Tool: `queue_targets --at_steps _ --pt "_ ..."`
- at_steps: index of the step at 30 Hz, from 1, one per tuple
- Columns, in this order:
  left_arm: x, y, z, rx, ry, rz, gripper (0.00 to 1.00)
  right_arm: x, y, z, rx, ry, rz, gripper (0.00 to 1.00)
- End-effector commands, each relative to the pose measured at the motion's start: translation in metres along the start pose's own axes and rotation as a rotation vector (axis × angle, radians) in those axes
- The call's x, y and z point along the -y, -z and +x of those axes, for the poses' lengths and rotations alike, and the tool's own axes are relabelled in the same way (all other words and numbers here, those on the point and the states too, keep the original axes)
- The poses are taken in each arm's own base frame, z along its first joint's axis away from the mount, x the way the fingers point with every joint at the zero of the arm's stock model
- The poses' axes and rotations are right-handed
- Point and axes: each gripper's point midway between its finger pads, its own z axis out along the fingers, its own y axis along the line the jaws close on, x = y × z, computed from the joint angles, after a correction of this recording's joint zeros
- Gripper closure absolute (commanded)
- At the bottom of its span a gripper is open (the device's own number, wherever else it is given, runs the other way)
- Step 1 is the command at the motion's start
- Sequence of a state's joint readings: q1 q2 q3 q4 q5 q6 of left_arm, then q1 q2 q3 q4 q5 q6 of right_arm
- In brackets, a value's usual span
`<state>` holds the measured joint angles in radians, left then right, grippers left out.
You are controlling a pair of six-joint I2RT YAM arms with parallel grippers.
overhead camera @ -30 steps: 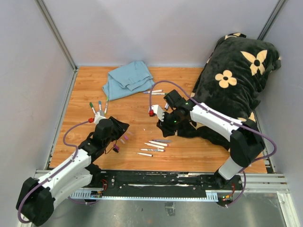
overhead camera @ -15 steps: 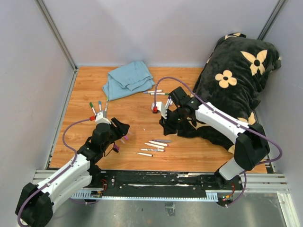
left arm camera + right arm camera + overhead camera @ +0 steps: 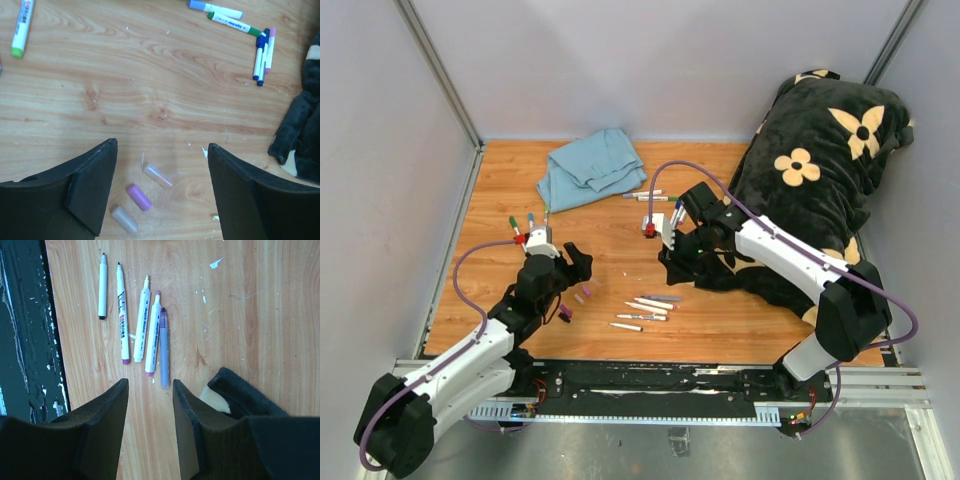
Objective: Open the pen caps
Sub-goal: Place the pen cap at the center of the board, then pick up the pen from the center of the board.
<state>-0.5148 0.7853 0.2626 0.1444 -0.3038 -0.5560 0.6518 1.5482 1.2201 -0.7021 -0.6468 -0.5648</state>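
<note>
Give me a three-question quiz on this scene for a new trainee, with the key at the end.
1. True or false: the left gripper is clamped on the purple cap.
2. How many markers lie in a row ahead of the right gripper in its wrist view? A three, B five, C eight.
3. Fill in: the crumpled cloth at the far side of the table is ____.
Key: 1 false, its jaws stand wide apart and the cap lies loose on the table between them; 2 B; 3 blue.
</note>
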Motion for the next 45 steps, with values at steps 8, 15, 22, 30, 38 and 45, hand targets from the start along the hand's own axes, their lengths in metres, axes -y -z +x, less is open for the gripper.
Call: queue_targets --at_steps 8,15,22,30,38,45 --pt "0.008 -0.009 -0.063 0.265 -0.125 -0.014 0.18 -0.004 0.008 -0.004 0.022 0.019 -0.007 0.58" --pt "-0.011 -0.029 -0.061 0.291 -0.161 -0.123 0.11 -0.004 0.01 -0.005 0.024 0.027 0.001 0.58" --pt "-0.017 -0.053 -0.052 0.198 -0.181 -0.172 0.07 -0.004 0.011 -0.006 0.027 0.033 0.003 0.58" --pt "-0.019 -0.068 -0.048 0.13 -0.165 -0.131 0.04 -0.003 0.009 -0.004 0.022 0.031 0.001 0.58" --pt "-0.025 -0.072 -0.048 0.119 -0.145 -0.136 0.04 -0.004 0.005 -0.002 0.016 0.02 -0.017 0.58" --pt "-0.041 -0.082 -0.055 0.123 -0.102 -0.183 0.06 -0.003 0.006 -0.002 0.016 0.021 -0.01 0.58"
